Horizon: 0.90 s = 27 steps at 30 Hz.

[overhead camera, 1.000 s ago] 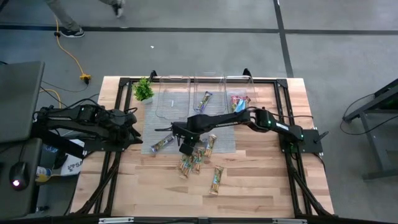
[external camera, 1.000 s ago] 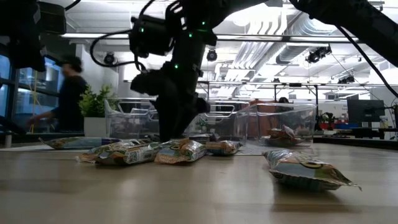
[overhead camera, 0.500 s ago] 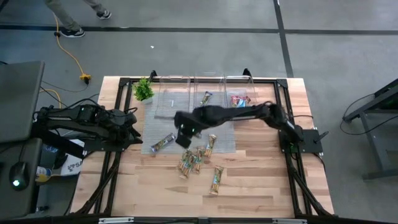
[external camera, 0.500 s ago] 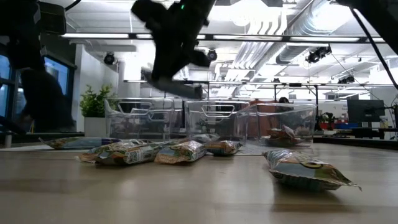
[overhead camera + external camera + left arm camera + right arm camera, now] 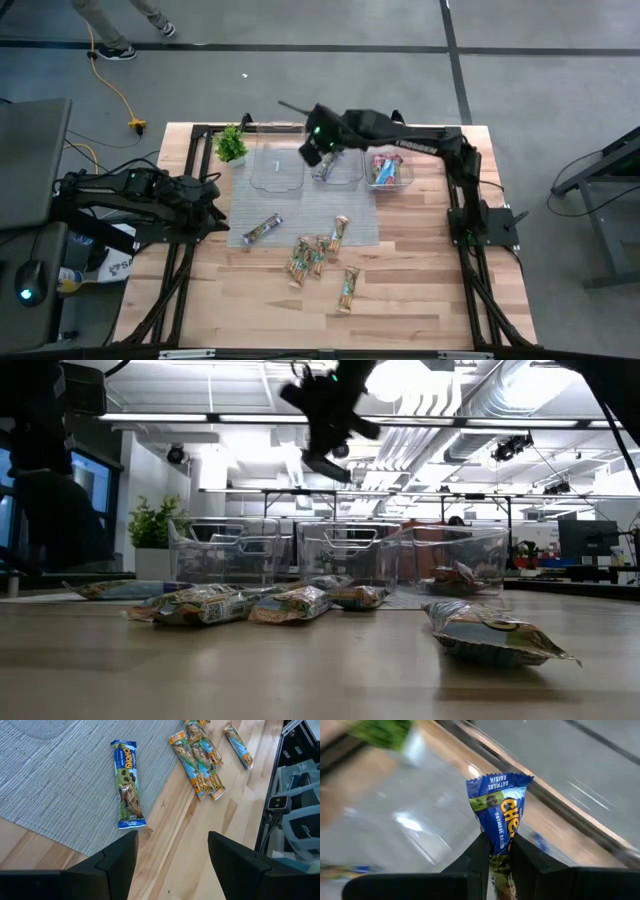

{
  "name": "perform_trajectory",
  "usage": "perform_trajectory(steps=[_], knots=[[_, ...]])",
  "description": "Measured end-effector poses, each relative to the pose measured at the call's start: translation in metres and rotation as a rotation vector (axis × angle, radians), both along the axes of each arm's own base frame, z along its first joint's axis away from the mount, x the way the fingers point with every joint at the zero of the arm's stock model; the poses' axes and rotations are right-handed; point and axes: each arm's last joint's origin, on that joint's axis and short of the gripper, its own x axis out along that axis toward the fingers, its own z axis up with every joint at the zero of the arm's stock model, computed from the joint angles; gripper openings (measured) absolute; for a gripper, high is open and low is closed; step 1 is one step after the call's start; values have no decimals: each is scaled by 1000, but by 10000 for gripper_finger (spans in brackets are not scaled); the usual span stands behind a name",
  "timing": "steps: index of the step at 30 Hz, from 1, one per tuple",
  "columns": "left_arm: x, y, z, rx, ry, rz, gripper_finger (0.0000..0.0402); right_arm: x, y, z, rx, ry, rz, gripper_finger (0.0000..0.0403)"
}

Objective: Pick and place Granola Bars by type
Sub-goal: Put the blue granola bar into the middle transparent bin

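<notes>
My right gripper [image 5: 320, 155] is high over the clear bins at the table's far edge, shut on a blue-wrapped granola bar [image 5: 497, 815]. In the low view it hangs well above the bins [image 5: 325, 458]. My left gripper [image 5: 170, 865] is open and waits near the table's left edge [image 5: 213, 208], touching nothing. Another blue bar [image 5: 262, 231] lies flat on the grey mat. Several tan bars [image 5: 310, 256] lie in a cluster on the wood, and one more [image 5: 348, 288] lies nearer. Red bars [image 5: 385, 163] lie in the right bin. My right gripper pinches the blue bar between its two fingers [image 5: 475, 857] partway along its length [image 5: 499, 851]. The bar's crimped end [image 5: 497, 782] sticks out beyond the fingertips. The bar is lifted clear, in the air over the bins.
Three clear bins stand in a row at the far edge: left [image 5: 275, 168], middle [image 5: 340, 172], right [image 5: 392, 178]. A small green plant [image 5: 231, 145] stands at the far left corner. The grey mat [image 5: 300, 205] lies in front of the bins. A person walks on the floor beyond.
My right gripper has risen from the cluster of bars on the table with the blue bar in its fingers. It has swung up and toward the far edge, ending over the bins. The bar is now lifted clear of the table.
</notes>
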Motion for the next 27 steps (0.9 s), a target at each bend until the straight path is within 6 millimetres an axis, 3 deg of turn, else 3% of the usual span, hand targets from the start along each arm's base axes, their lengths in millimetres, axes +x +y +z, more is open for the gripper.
perform_trajectory(steps=[5,10,18,27], knots=[[0,0,0,0,0,0,231,-11,-33,-18,53,111,-65,50],[0,0,0,0,1,0,231,-13,-49,-31,121,141,-47,50],[0,0,0,0,0,1,231,-8,-55,-57,196,238,45,59],[0,0,0,0,1,1,231,-7,-57,-61,205,257,101,139]])
